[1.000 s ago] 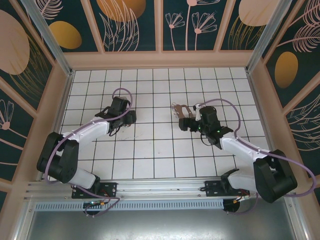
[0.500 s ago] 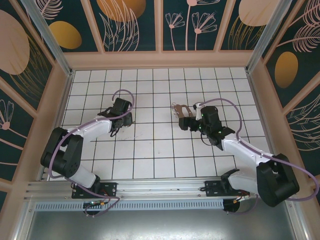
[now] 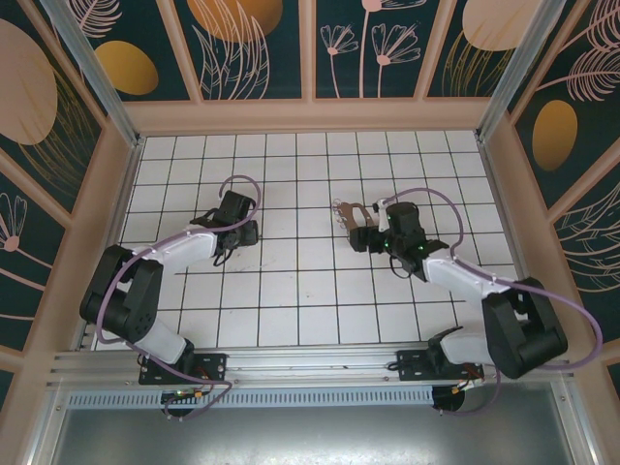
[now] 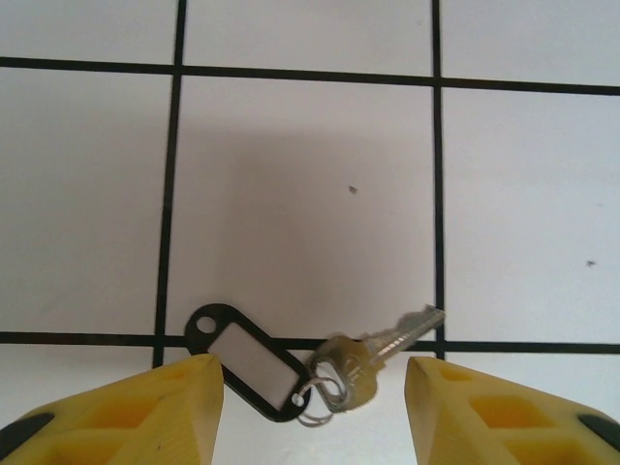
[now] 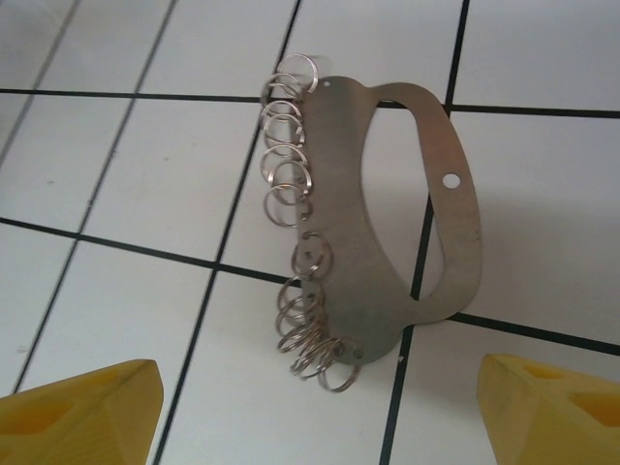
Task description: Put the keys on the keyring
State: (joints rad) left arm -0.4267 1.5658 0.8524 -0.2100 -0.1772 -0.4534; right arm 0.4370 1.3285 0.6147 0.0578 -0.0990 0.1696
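A small silver key (image 4: 387, 347) lies on the white tiles, joined by a thin split ring to a black tag (image 4: 250, 360) with a white label. My left gripper (image 4: 312, 397) is open and low over them, its yellow fingertips (image 4: 145, 412) on either side and touching neither. The keyring (image 5: 354, 213) is a grey metal loop plate with several small split rings (image 5: 291, 174) along one edge, lying flat. My right gripper (image 5: 325, 417) stands open just short of its near end. From above, the keyring (image 3: 346, 210) lies just beyond the right gripper (image 3: 360, 235), and the left gripper (image 3: 248, 232) is mid-left.
The floor is a white tile grid with black lines (image 3: 291, 291). Wooden walls (image 3: 310, 116) close in the back and both sides. Purple cables (image 3: 237, 180) arch over both wrists. Open tiles lie between the two grippers.
The left gripper has come down slightly. The right wrist has barely moved, but its elbow has swung in. The keyring has not moved.
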